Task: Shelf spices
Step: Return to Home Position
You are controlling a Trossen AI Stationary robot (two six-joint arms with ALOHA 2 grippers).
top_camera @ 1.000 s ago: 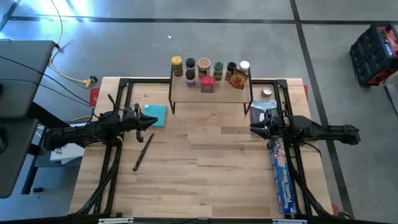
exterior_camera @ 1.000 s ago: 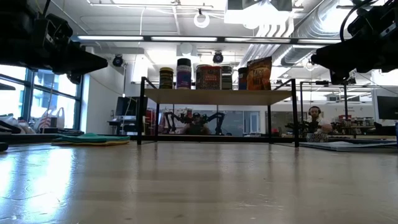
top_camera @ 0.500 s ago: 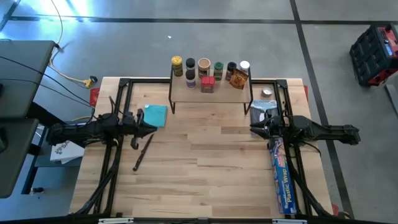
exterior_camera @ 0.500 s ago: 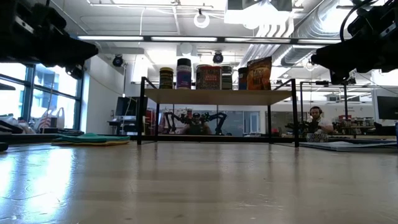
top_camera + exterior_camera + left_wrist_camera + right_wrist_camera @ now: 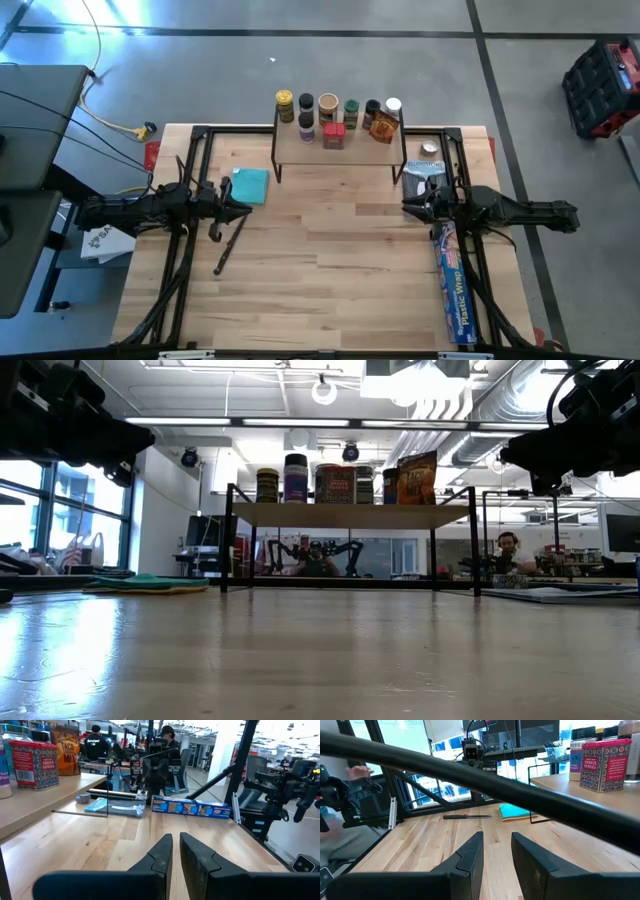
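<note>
All the spices stand in a row on the shelf at the desk's far edge, midway between both arms. Left fingers nearly closed, empty; right fingers slightly apart, empty.

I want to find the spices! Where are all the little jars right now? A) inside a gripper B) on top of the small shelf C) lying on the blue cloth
B: the jars stand in a row on the shelf, with both grippers holding nothing.
</note>
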